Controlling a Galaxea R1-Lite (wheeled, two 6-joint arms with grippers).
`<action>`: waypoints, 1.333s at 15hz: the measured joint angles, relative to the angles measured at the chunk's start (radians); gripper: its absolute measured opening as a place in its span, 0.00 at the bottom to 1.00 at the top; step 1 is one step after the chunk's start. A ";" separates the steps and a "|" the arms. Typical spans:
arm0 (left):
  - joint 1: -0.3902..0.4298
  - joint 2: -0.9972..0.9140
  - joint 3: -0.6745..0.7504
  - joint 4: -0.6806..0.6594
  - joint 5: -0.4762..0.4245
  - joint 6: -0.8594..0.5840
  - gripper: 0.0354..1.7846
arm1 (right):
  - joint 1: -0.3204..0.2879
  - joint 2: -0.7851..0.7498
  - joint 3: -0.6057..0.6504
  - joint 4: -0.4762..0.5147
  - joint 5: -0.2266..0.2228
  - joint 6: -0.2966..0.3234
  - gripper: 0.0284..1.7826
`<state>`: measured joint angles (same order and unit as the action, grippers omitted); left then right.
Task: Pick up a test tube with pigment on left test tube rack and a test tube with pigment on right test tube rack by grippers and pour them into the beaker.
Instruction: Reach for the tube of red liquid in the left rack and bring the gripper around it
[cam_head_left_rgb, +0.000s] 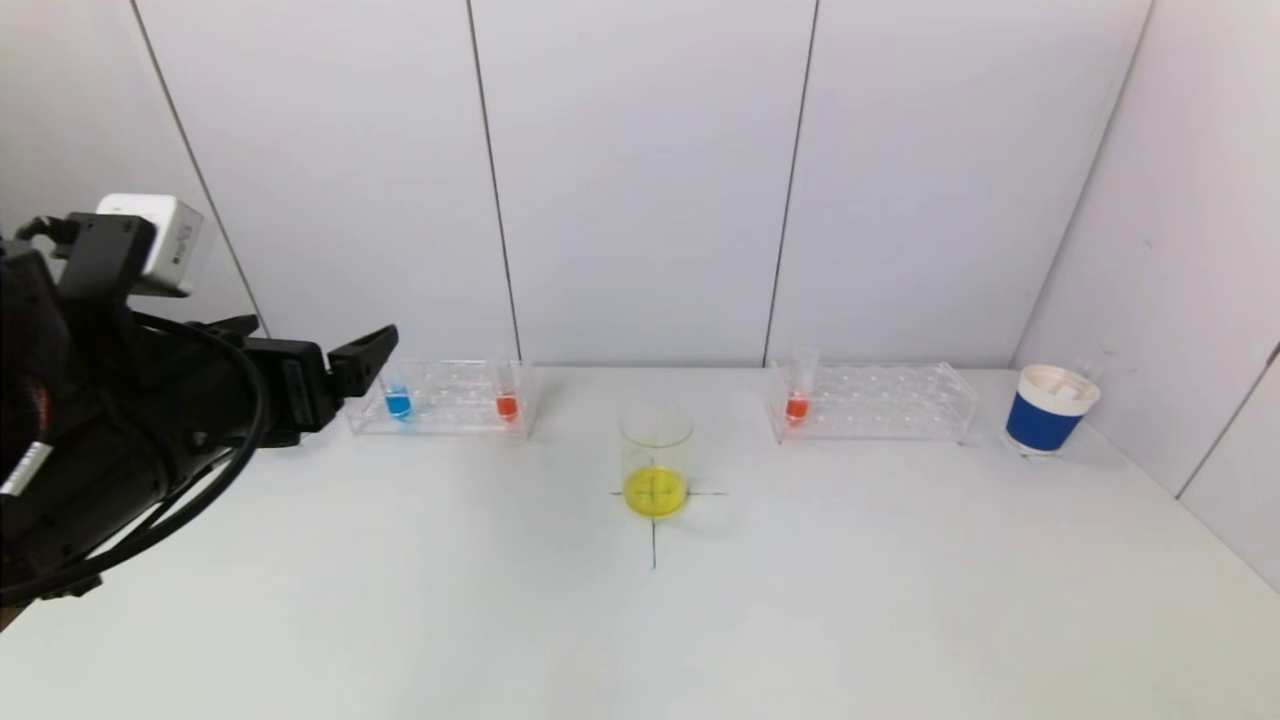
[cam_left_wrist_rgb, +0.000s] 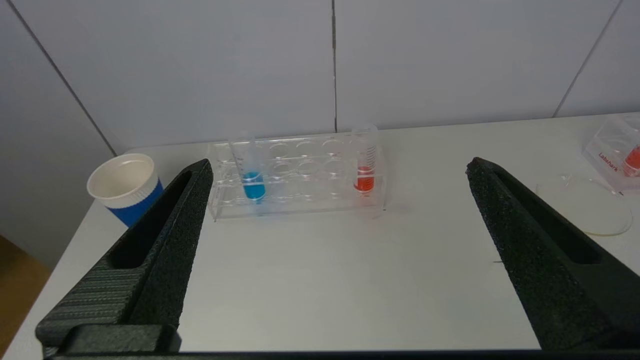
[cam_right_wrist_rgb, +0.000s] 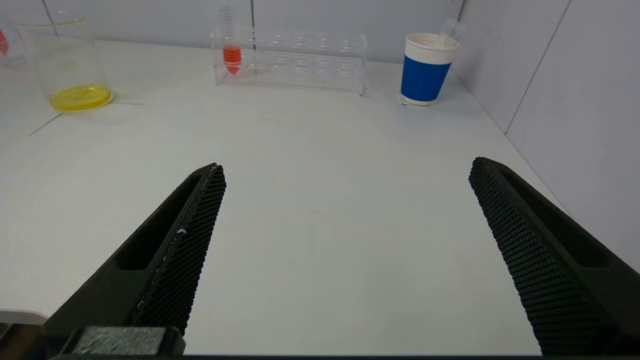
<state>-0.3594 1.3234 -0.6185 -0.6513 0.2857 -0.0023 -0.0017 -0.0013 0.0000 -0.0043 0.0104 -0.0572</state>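
Observation:
The left clear rack (cam_head_left_rgb: 440, 405) holds a tube with blue pigment (cam_head_left_rgb: 398, 400) and a tube with red pigment (cam_head_left_rgb: 507, 402). The right clear rack (cam_head_left_rgb: 880, 400) holds one red-pigment tube (cam_head_left_rgb: 797, 402) at its left end. The glass beaker (cam_head_left_rgb: 656, 470), with yellow liquid in the bottom, stands between the racks on a black cross mark. My left gripper (cam_head_left_rgb: 322, 332) is open and empty, raised just left of and in front of the left rack (cam_left_wrist_rgb: 300, 175). My right gripper (cam_right_wrist_rgb: 345, 167) is open and empty over bare table, well short of the right rack (cam_right_wrist_rgb: 290, 60); it is out of the head view.
A blue-and-white paper cup (cam_head_left_rgb: 1045, 410) with an empty tube in it stands right of the right rack, near the side wall. Another blue-and-white cup (cam_left_wrist_rgb: 125, 187) stands left of the left rack near the table edge. White wall panels close the back and right.

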 joint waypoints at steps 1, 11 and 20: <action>-0.013 0.045 0.006 -0.052 0.005 -0.014 0.99 | 0.000 0.000 0.000 0.000 0.000 0.000 0.99; -0.052 0.479 0.005 -0.486 0.040 -0.054 0.99 | 0.000 0.000 0.000 0.000 0.000 0.000 0.99; -0.070 0.697 -0.057 -0.625 0.045 -0.055 0.99 | 0.000 0.000 0.000 0.000 0.000 0.000 0.99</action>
<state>-0.4291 2.0209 -0.6760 -1.2766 0.3304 -0.0572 -0.0017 -0.0013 0.0000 -0.0043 0.0104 -0.0572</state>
